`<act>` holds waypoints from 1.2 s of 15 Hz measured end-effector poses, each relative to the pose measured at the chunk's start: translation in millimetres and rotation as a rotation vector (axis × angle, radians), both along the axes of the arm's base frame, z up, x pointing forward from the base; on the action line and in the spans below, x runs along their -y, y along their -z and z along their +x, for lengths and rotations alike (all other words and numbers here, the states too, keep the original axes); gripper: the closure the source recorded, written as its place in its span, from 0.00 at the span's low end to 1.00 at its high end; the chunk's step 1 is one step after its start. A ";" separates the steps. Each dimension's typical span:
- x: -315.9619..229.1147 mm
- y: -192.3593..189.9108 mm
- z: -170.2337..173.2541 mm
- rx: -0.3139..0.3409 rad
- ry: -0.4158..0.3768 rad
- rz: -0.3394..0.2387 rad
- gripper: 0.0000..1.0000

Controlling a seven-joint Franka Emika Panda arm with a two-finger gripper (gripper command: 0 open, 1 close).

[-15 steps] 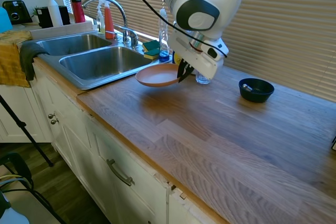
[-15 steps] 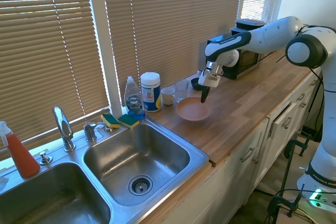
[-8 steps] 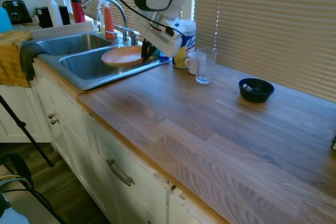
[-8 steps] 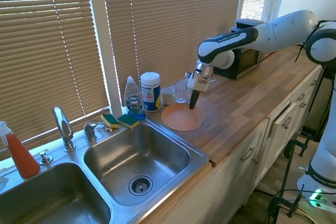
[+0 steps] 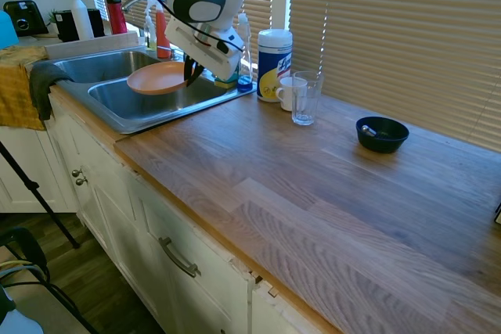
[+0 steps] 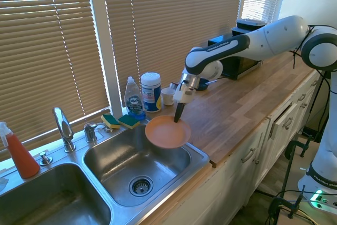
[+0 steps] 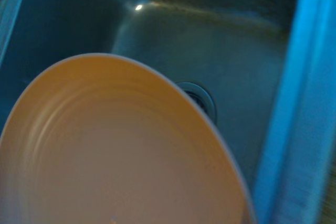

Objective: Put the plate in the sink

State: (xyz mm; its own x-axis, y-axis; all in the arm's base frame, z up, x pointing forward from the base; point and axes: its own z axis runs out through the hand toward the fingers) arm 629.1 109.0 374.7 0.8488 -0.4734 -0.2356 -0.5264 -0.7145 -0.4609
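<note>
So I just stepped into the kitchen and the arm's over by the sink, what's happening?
The white arm's gripper is pinching the peach-orange plate by its rim and holding it in the air above the sink, over the basin nearer the wooden countertop. The plate is not down yet; the wrist view shows the drain beneath it. The dark bowl, the glass and the mug sit on the countertop away from the arm.

plate (image 6: 167,131): matt plastic | sink (image 6: 108,154): brushed steel | counter (image 5: 313,185): wood
</note>
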 end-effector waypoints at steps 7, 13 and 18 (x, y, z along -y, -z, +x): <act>-110.0 46.2 70.8 0.016 -0.100 -0.101 1.00; -156.8 127.6 85.8 -0.065 -0.154 -0.163 1.00; -165.6 149.1 94.6 -0.093 -0.147 -0.182 0.00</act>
